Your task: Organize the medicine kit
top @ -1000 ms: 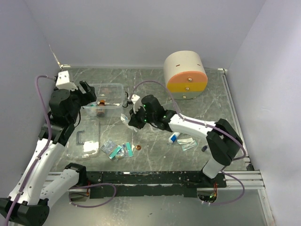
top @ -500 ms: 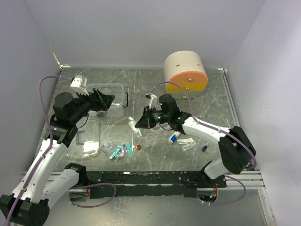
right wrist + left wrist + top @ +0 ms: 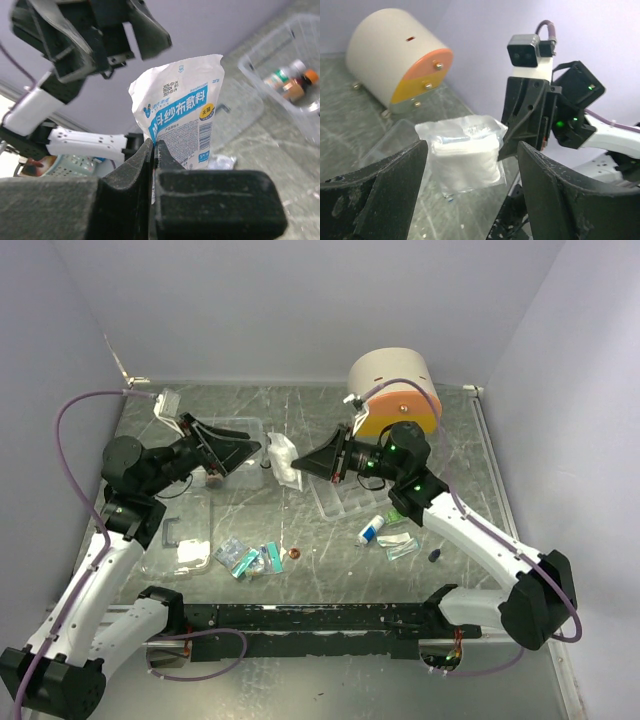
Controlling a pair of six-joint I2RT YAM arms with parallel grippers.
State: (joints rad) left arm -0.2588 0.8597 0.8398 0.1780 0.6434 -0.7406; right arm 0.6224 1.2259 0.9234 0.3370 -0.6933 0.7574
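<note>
Top external, right gripper [image 3: 303, 464] clamped on white packet [image 3: 284, 460], possibly gauze, left gripper [image 3: 253, 437] spread apart nearby

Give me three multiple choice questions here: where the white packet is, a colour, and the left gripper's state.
1. Where is the gauze packet? A in the clear box; B held up by the right gripper; C lying on the lid.
2. What colours is the cabinet front? A orange and yellow; B green and blue; C black and red.
3. How is the left gripper? A shut on the packet; B open; C shut on a bottle.
Answers: B, the right gripper's shut fingers pinch it in the air; A, orange above yellow; B, its fingers stand apart just short of the packet.
</note>
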